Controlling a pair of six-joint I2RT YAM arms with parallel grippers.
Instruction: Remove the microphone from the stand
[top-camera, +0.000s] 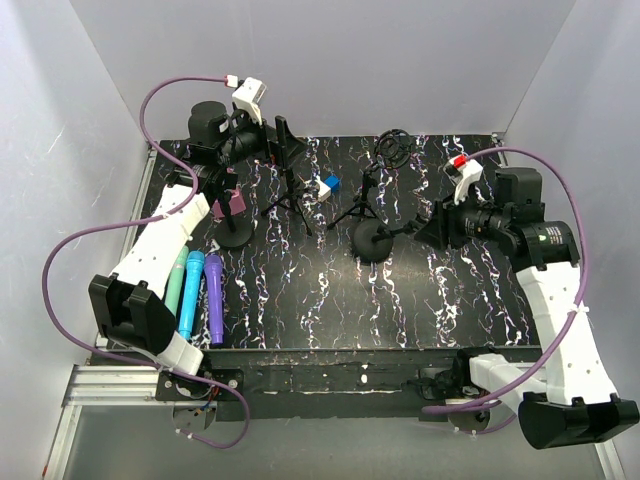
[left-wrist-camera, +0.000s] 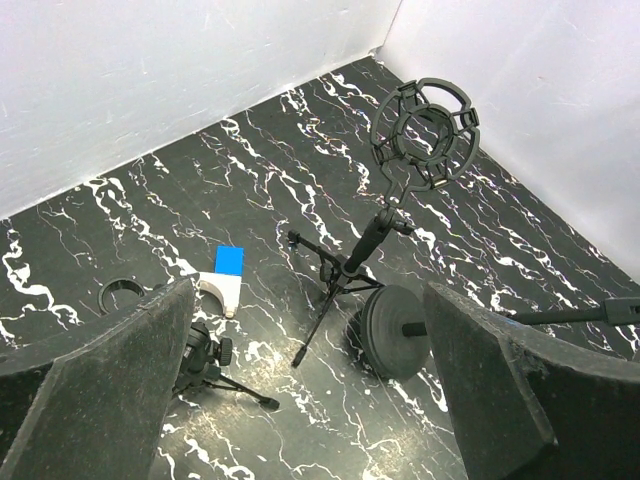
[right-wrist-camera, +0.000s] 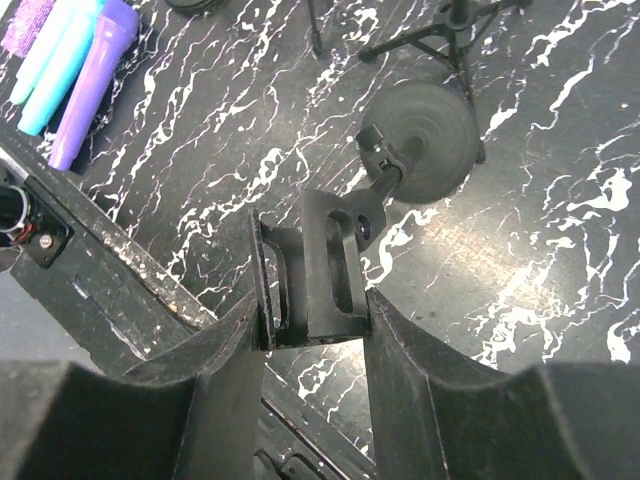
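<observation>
Right wrist view first: the right gripper (right-wrist-camera: 312, 300) is clamped on the black clip (right-wrist-camera: 325, 240) at the top of the round-base stand (right-wrist-camera: 432, 128), jaws narrowed against the clip's two sides. From the top view, the teal microphone (top-camera: 176, 280), blue microphone (top-camera: 192, 290) and purple microphone (top-camera: 213, 298) lie side by side at the near left of the marbled table (top-camera: 400, 310), well apart from that stand. At the far left, the left gripper (left-wrist-camera: 308, 290) gapes wide and holds nothing. Beyond it stand a tripod (left-wrist-camera: 345, 275) carrying a shock mount (left-wrist-camera: 425, 135) and a blue-and-white block (left-wrist-camera: 225, 275).
</observation>
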